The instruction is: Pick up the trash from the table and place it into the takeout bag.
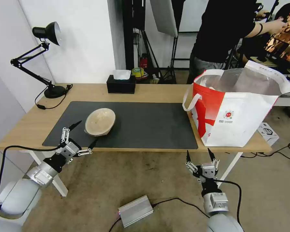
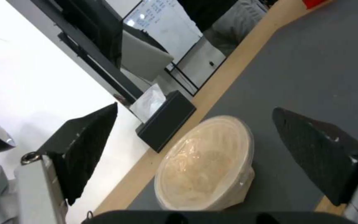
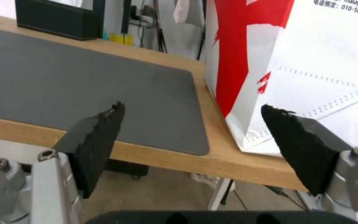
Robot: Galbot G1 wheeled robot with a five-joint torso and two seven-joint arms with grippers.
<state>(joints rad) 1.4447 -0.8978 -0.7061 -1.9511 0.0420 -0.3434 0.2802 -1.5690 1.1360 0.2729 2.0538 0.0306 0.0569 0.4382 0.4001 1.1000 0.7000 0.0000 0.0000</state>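
A shallow beige bowl [image 1: 100,121] [image 2: 206,161], the trash in view, rests on the dark grey mat [image 1: 145,124] of the light-wood table [image 1: 158,91]. My left gripper [image 1: 86,132] hovers open at the mat's front left corner, just short of the bowl, with the bowl lined up between its fingers [image 2: 88,146]. The white-and-red takeout bag [image 1: 238,109] [image 3: 311,62] stands open at the table's right end. My right gripper [image 1: 199,153] hangs open below the table's front edge, in front of the bag, holding nothing.
A black tissue box [image 1: 121,84] sits at the table's back edge. A black desk lamp [image 1: 45,48] stands at the back left. On the floor lie a silver box [image 1: 135,210] and cables. A person stands behind the bag.
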